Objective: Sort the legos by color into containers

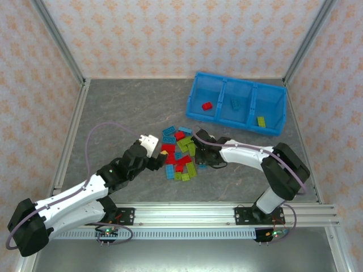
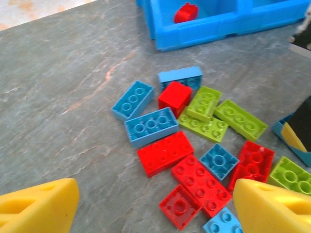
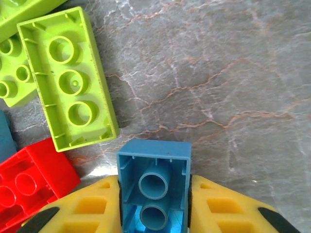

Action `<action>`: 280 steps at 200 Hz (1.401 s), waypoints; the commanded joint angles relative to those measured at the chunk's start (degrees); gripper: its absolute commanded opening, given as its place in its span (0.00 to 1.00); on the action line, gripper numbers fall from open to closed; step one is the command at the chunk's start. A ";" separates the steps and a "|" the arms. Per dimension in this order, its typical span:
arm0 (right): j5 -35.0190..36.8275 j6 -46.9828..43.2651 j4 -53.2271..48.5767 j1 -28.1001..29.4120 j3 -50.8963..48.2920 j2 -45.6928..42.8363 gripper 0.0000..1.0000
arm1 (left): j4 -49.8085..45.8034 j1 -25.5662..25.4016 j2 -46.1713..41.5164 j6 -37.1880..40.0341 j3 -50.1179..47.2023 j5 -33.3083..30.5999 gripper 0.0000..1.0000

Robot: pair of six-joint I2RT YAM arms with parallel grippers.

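Right fingers are down at the right edge of the pile, and they've got one! A blue lego sits square between the two yellow fingers, hollow underside up. Each finger is pressed flat against one of its long sides, so the grip is closed snug on it. Just beside the catch, on the grey surface, lies an upturned lime-green lego. A red lego lies close by the finger on that same side.

Over to the left fingers: spread wide, holding nothing at all. The pile lies ahead of them and runs into the gap. A small red square, upside down, sits between the tips, nearer the far finger than this one. Whether the tips touch the surface, I can't tell.

From above, the left arm reaches to the pile's left edge and the right arm curls in at its right edge, with the loose legos heaped between them.

The bin stands close behind all this, at the back of the surface, right of centre. Its left compartment holds a red brick, the middle a blue brick and the right a green brick.
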 commanded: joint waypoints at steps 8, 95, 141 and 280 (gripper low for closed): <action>9.93 2.15 -0.01 -0.31 -3.54 -13.02 0.24 | 7.13 0.21 -3.41 3.85 -3.06 17.84 0.91; 14.51 -12.37 1.33 -28.05 16.16 -7.68 0.25 | 10.21 0.18 -3.70 2.64 -4.66 16.42 0.96; 14.82 -13.32 0.73 -30.63 32.25 12.08 0.28 | 7.45 0.14 -3.48 -1.72 -5.15 -3.61 0.96; 2.16 -12.09 -5.94 -8.72 14.89 -7.08 0.52 | 6.49 0.27 -7.71 -2.28 -6.55 -9.04 0.97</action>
